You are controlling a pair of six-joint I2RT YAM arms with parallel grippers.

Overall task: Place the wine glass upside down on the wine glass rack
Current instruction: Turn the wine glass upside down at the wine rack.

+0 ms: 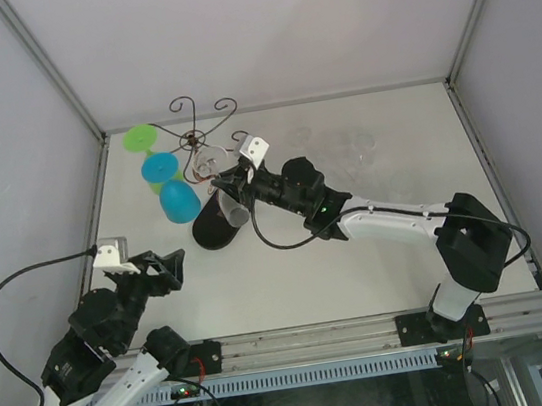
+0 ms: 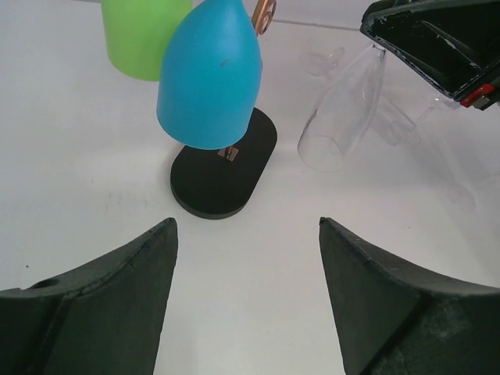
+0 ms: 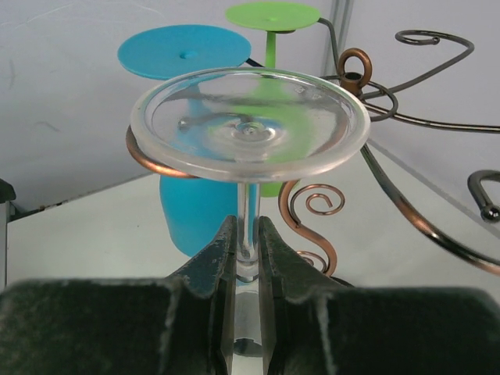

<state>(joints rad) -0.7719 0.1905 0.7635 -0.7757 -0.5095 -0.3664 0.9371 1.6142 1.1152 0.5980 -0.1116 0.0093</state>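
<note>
My right gripper is shut on the stem of a clear wine glass, held upside down with its round foot on top. The foot sits against a coppery scroll arm of the wine glass rack. In the top view the gripper holds the glass beside the rack's stem, above its black oval base. The left wrist view shows the glass bowl tilted and the base. My left gripper is open and empty, high above the table at the near left.
A blue glass and a green glass hang upside down on the rack's left arms; both show in the right wrist view, the blue glass and the green glass. Grey walls close in the left, back and right.
</note>
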